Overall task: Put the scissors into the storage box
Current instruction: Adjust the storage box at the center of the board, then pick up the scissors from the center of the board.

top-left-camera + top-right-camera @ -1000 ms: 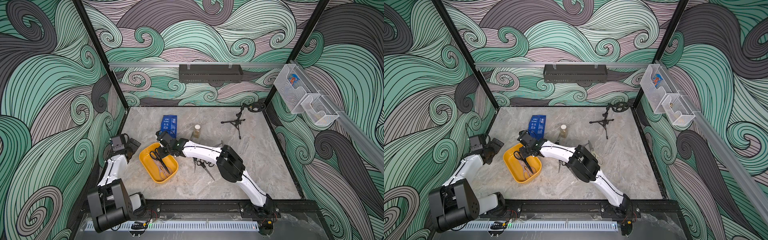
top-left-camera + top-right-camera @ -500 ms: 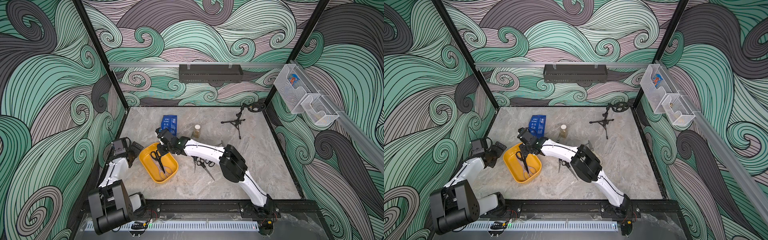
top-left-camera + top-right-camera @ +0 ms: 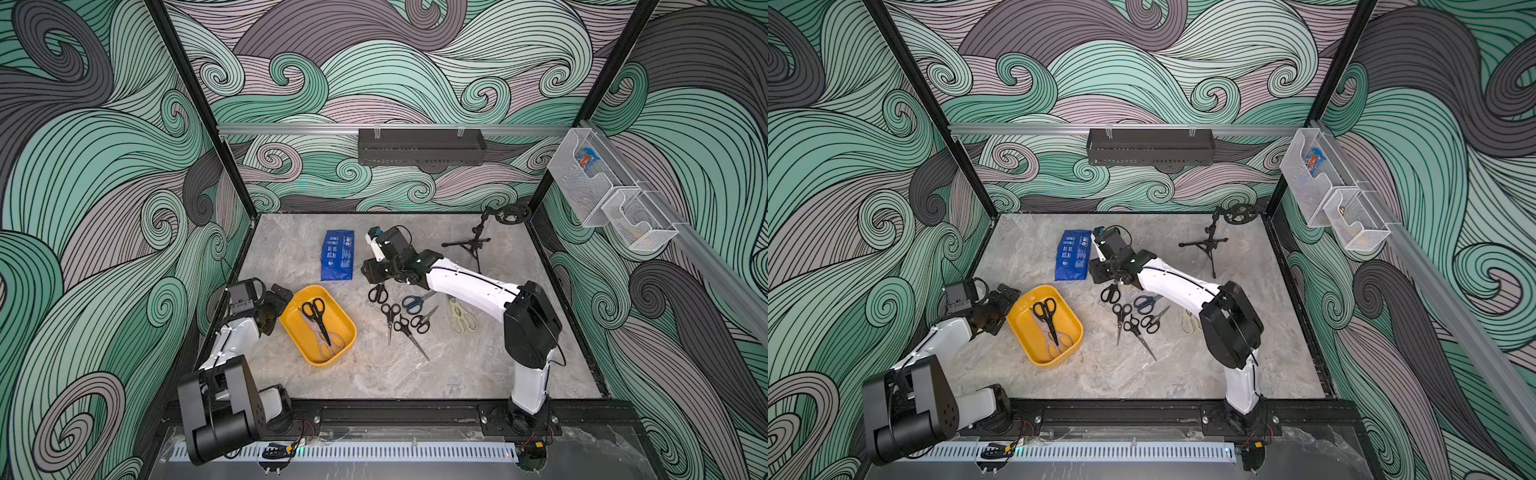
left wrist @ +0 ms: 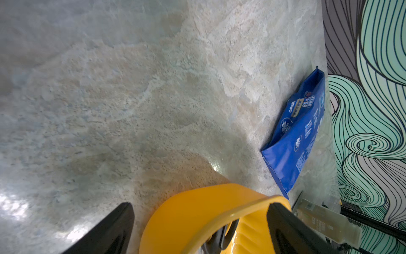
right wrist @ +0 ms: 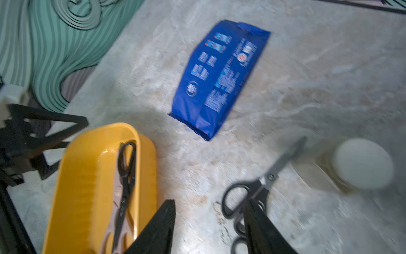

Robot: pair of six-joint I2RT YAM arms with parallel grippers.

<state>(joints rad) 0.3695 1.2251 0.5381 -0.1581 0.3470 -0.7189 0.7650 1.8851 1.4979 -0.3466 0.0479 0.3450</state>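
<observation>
Left gripper (image 3: 279, 297), jaws wide apart and closed on nothing, straddles one end of the storage box (image 3: 299, 334), a shallow yellow-orange tray with rounded corners near the desk's left edge. In the box a black-handled pair (image 3: 318, 318) lies across translucent pinkish shears (image 3: 331, 345). Around the desk's middle lie six loose scissors (image 3: 390, 316), four black-handled, one blue-handled pair (image 3: 412, 302) and cream shears (image 3: 460, 319); the right gripper (image 5: 209, 203) hangs above them, open and empty.
</observation>
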